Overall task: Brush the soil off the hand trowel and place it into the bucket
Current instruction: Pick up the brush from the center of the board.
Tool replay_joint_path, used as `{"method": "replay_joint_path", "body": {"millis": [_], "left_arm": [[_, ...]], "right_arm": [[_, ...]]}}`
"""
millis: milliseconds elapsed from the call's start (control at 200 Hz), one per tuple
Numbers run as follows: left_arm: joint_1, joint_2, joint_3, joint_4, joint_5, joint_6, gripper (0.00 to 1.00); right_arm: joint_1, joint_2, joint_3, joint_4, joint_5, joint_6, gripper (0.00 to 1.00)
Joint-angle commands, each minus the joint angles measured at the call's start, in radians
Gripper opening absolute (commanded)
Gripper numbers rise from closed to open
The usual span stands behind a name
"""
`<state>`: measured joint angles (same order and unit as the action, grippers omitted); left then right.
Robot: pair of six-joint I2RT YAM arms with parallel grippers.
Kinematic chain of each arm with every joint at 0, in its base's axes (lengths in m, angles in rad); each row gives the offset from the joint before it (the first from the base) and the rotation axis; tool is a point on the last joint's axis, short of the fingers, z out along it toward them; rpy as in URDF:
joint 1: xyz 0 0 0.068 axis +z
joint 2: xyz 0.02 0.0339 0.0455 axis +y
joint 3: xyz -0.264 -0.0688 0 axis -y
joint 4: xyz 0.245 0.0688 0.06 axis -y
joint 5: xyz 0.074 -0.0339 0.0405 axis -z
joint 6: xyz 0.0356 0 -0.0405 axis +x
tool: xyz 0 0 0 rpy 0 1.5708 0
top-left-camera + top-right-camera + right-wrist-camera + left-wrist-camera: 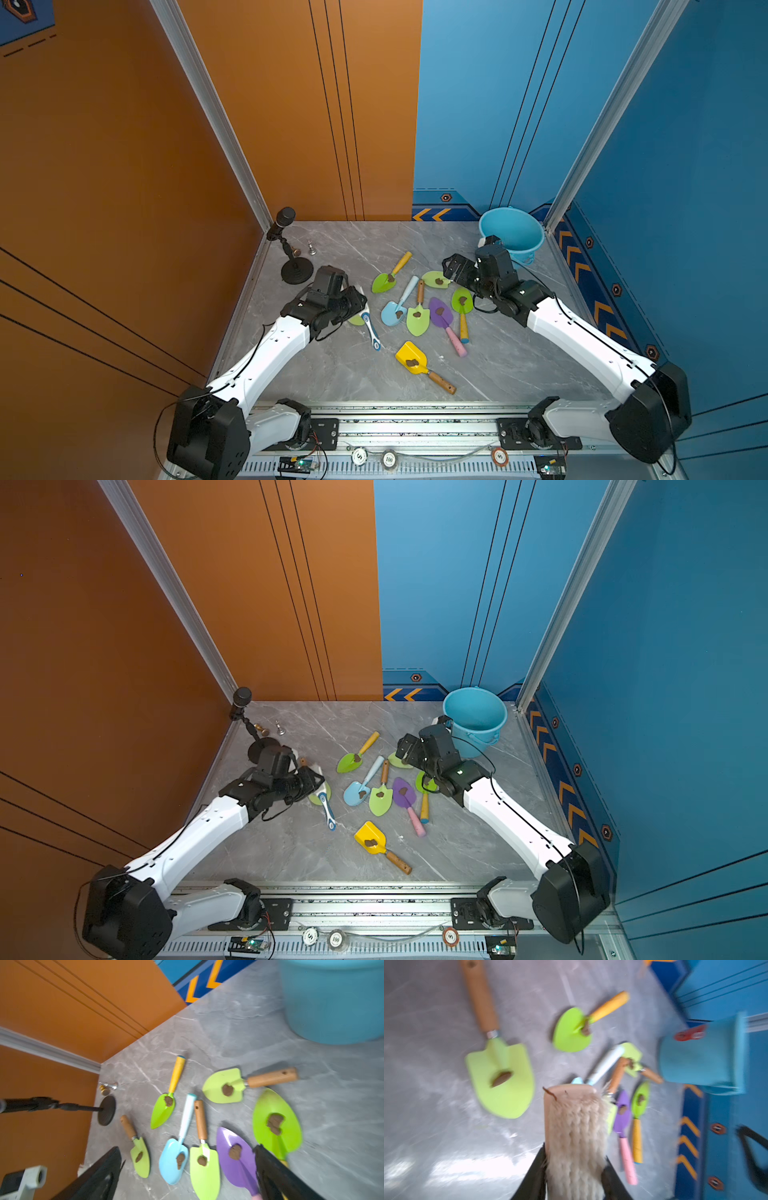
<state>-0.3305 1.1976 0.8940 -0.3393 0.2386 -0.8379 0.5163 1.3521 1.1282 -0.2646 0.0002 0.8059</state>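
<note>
Several hand trowels lie in the middle of the table, each carrying a lump of soil (pixel 235 1152): a yellow scoop (pixel 411 357), a blue trowel (pixel 392 312), a purple one (pixel 440 311) and green ones (pixel 417 320). The light-blue bucket (pixel 515 232) (pixel 473 712) stands in the far right corner. My left gripper (pixel 575 1151) (pixel 359 302) is shut on a beige-bristled brush (pixel 575 1118), whose blue-white handle (pixel 371 328) shows in both top views. A pale green trowel (pixel 502 1086) lies just beside the brush head. My right gripper (pixel 188 1148) (pixel 451 268) hovers open over the trowels, holding nothing.
A black microphone on a round stand (pixel 291 249) and two small chess pieces (pixel 311 248) sit in the far left corner. Orange and blue walls close three sides. Poker chips (pixel 359 456) rest on the front rail.
</note>
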Motion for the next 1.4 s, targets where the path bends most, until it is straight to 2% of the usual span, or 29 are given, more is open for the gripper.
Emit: {"method": "replay_joint_path", "body": {"millis": [0,135,240,380,551,651,736,896,991,1191,1231,1357,1397], "left_arm": [[0.039,0.063,0.176,0.202,0.3,0.063,0.0],[0.059,0.21,0.397,0.333,0.555,0.005,0.0],[0.059,0.291,0.493,0.443,0.71,-0.05,0.0],[0.046,0.325,0.568,0.303,0.789,0.069,0.0],[0.031,0.335,0.593,0.313,0.873,0.091,0.0],[0.032,0.35,0.602,0.367,0.903,0.044,0.0],[0.029,0.364,0.596,0.502,0.943,-0.066,0.0],[0.025,0.394,0.613,0.625,0.982,-0.182,0.0],[0.018,0.403,0.627,0.628,0.996,-0.191,0.0],[0.012,0.426,0.653,0.643,1.009,-0.223,0.0],[0.009,0.43,0.658,0.645,1.013,-0.226,0.0],[0.007,0.439,0.674,0.642,1.016,-0.234,0.0],[0.01,0.437,0.675,0.631,1.0,-0.23,0.17]], "right_arm": [[-0.018,0.08,0.107,0.15,-0.341,-0.086,1.0],[-0.034,0.176,0.214,0.257,-0.592,-0.035,0.97],[-0.064,0.223,0.255,0.384,-0.685,0.046,0.95],[-0.096,0.266,0.317,0.521,-0.775,0.13,0.94],[-0.102,0.29,0.381,0.568,-0.871,0.166,0.92],[-0.101,0.297,0.375,0.657,-0.915,0.226,0.89],[-0.095,0.305,0.368,0.729,-0.942,0.269,0.84],[-0.082,0.313,0.384,0.75,-0.955,0.282,0.68],[-0.08,0.307,0.381,0.757,-0.935,0.276,0.6],[-0.075,0.303,0.377,0.755,-0.929,0.276,0.35],[-0.075,0.302,0.375,0.749,-0.927,0.272,0.27],[-0.076,0.297,0.378,0.671,-0.884,0.234,0.16],[-0.076,0.292,0.38,0.627,-0.861,0.21,0.13]]}}
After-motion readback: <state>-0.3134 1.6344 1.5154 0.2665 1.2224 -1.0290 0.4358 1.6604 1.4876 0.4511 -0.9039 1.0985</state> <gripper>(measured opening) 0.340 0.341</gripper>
